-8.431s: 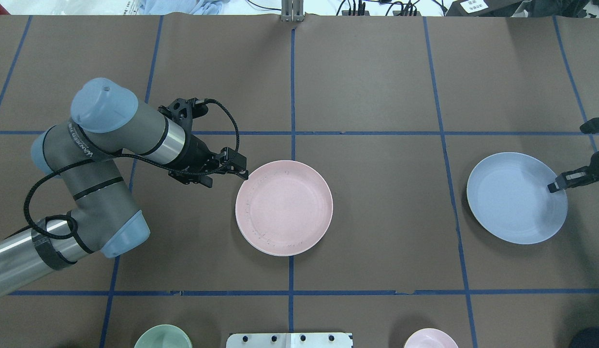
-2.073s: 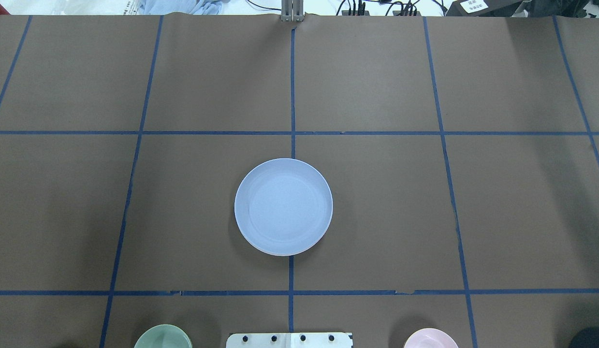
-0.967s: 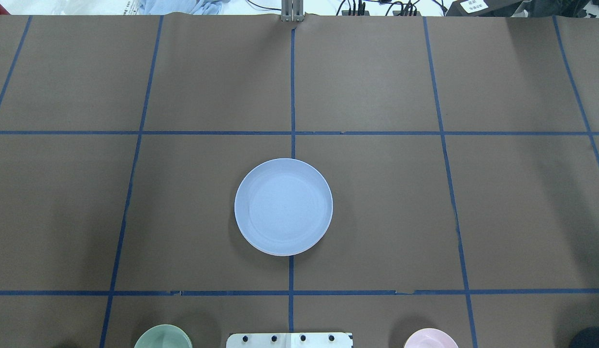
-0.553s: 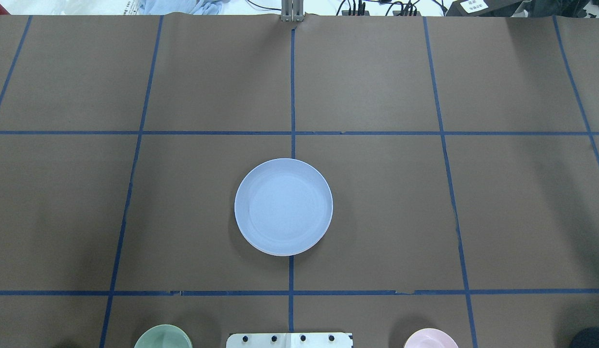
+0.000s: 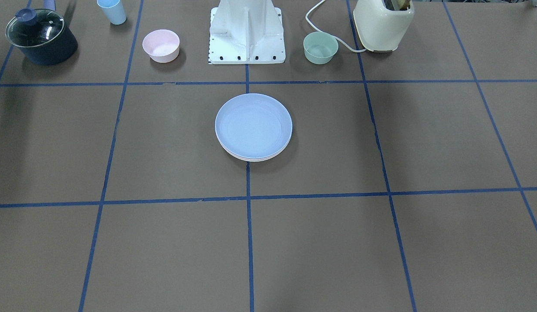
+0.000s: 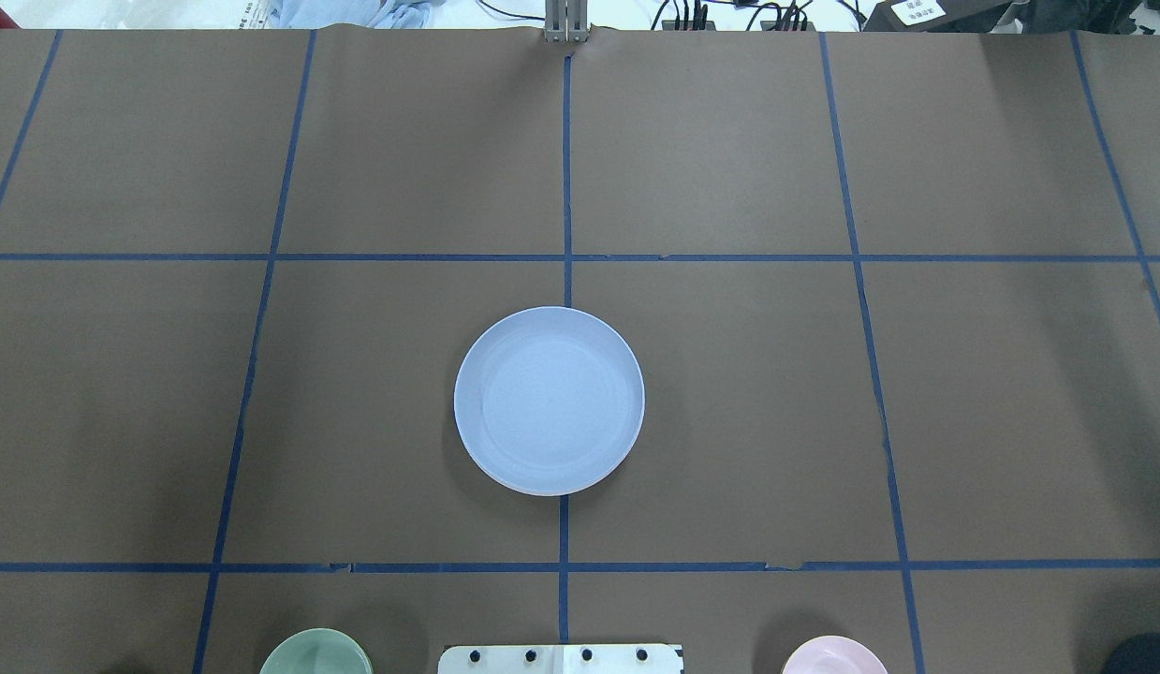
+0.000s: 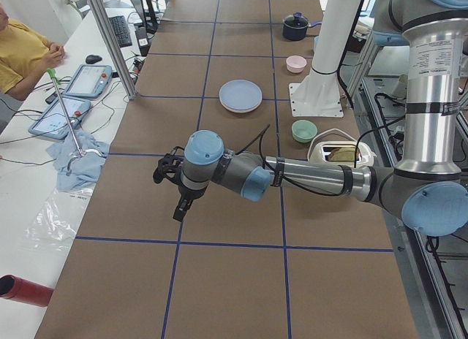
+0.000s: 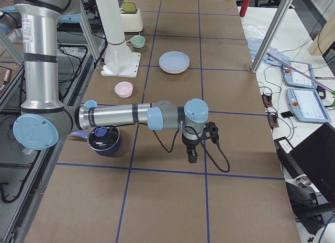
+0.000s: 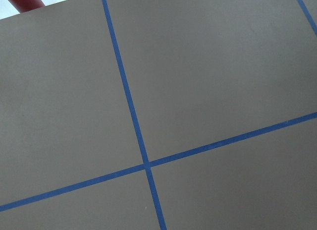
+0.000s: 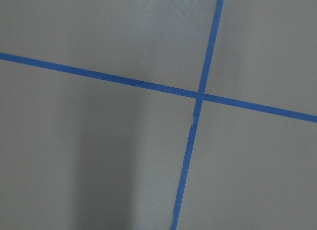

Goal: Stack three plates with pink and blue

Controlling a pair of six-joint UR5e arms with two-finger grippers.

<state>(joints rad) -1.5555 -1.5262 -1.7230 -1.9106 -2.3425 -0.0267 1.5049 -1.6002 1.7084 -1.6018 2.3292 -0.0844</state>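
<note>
At the centre of the table (image 6: 776, 421), the stack of three plates (image 5: 253, 126) lies with the pale blue plate (image 6: 549, 401) on top and two paler rims showing beneath. The left gripper (image 7: 178, 210) hangs over the table's left end and the right gripper (image 8: 192, 155) over its right end. Both are well apart from the stack. Finger spacing on either gripper cannot be told.

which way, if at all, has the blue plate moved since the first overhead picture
Yes. The blue plate went left, from right of the right tape line to sit on the centre tape line.
</note>
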